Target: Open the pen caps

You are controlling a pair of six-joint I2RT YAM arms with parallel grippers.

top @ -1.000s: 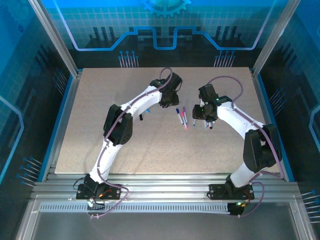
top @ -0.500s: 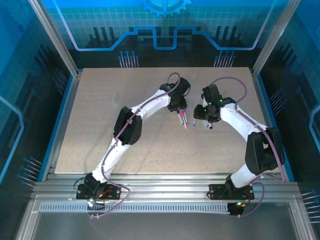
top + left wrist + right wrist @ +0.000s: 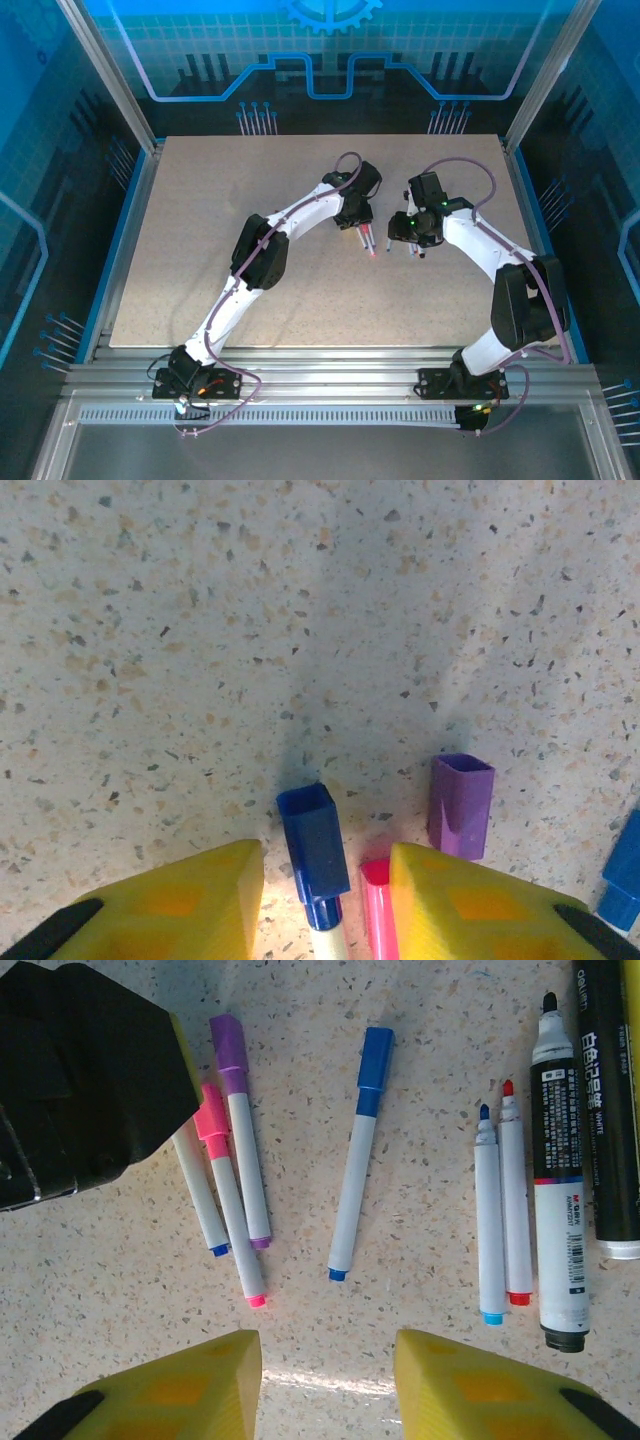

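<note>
My left tool (image 3: 325, 880) sits part-open around the dark blue cap (image 3: 314, 840), right tool (image 3: 325, 1360) part-open and empty; looks like three pens (image 3: 514, 1200) uncapped, four still capped.

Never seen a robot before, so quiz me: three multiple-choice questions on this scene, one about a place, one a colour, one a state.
1. The two small uncapped pens lie: A) beside the big black marker; B) under a cloth; C) in a box.
2. The lone pen has a cap that is: A) green; B) blue; C) yellow.
3. The right tool is: A) shut on a pen; B) gripping a cap; C) open and empty.
Answers: 1 A, they lie right alongside it. 2 B, the blue cap sits on its end. 3 C, its fingers stand apart with nothing between.
</note>
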